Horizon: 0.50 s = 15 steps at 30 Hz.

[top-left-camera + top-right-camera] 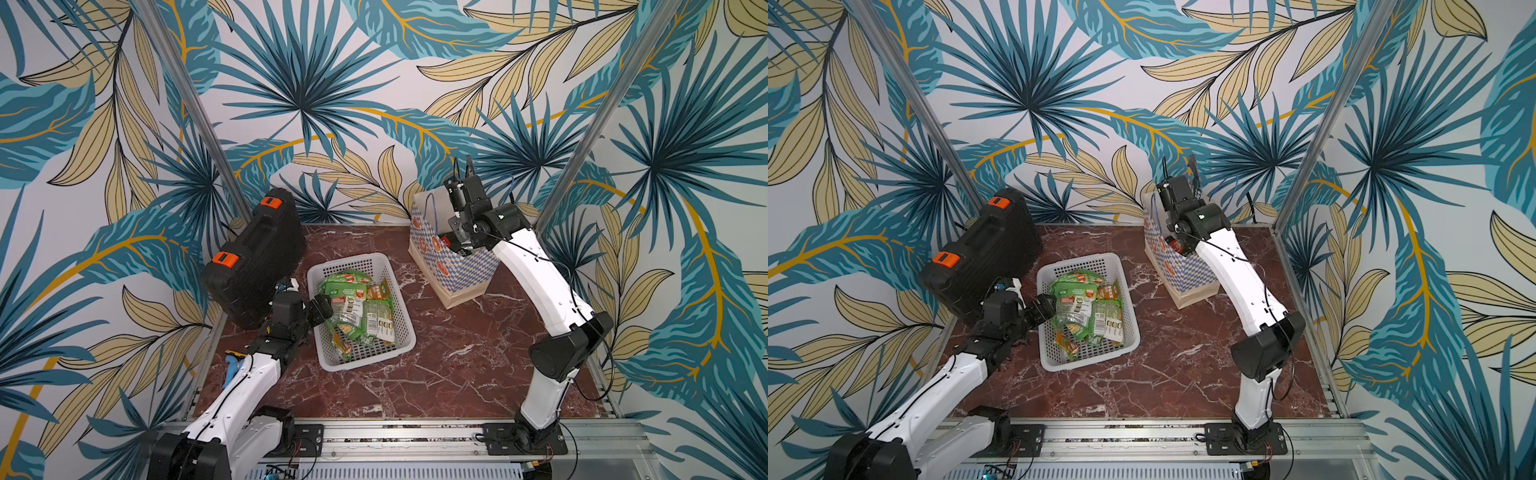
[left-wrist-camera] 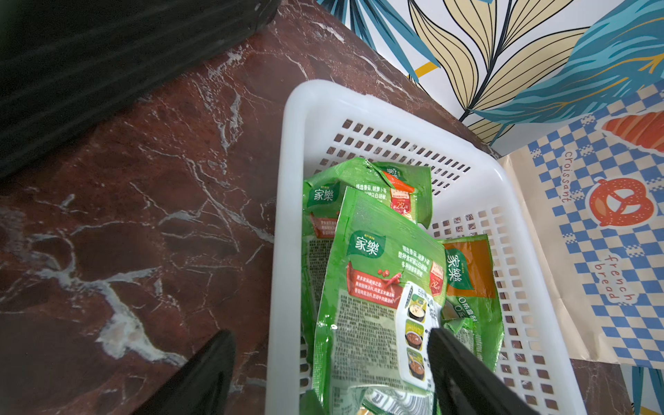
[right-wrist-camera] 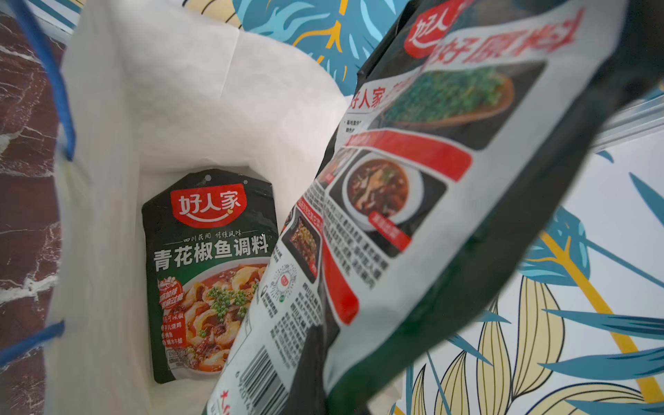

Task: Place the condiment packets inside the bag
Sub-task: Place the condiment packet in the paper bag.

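Several green and orange condiment packets [image 1: 357,307] [image 1: 1088,309] [image 2: 373,273] lie piled in a white perforated basket [image 1: 405,309] [image 1: 1131,307] [image 2: 287,215]. My left gripper [image 1: 320,309] [image 1: 1042,309] [image 2: 328,334] is open and straddles the basket's left rim, one finger over the table and one over the packets, holding nothing. The checkered bag [image 1: 457,274] [image 1: 1187,274] [image 3: 161,107] stands at the back right. My right gripper [image 1: 455,245] [image 3: 316,373] is shut on a dark-green pouch [image 3: 431,179] at the bag's mouth. Another dark-green pouch [image 3: 208,269] lies on the bag's floor.
A black case with orange latches [image 1: 257,257] [image 1: 984,253] [image 2: 90,72] leans against the left wall, close behind my left wrist. Red marble table [image 1: 457,365] shows between basket and bag. The bag's blue cord handles [image 3: 54,90] hang at its rim.
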Each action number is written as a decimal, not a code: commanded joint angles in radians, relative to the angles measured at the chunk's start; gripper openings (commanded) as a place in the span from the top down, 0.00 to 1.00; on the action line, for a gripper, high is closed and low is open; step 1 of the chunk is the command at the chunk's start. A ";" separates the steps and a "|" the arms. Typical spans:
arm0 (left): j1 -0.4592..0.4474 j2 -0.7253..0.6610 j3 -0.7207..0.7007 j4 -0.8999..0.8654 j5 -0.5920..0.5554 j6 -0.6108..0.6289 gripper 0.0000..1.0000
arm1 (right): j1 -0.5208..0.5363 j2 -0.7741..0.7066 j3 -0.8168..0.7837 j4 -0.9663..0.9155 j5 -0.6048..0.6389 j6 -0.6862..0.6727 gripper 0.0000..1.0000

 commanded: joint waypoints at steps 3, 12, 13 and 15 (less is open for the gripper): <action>0.006 0.001 0.018 0.028 0.011 0.016 0.12 | -0.006 0.023 -0.023 -0.031 0.007 0.029 0.74; 0.007 0.004 0.016 0.035 0.025 0.016 0.11 | 0.001 -0.055 0.093 -0.140 -0.124 0.203 0.45; 0.007 0.002 0.016 0.038 0.031 0.015 0.11 | 0.001 -0.077 0.075 -0.136 -0.156 0.213 0.44; 0.006 -0.002 0.014 0.050 0.051 0.016 0.11 | 0.004 -0.127 0.012 -0.102 -0.242 0.229 0.40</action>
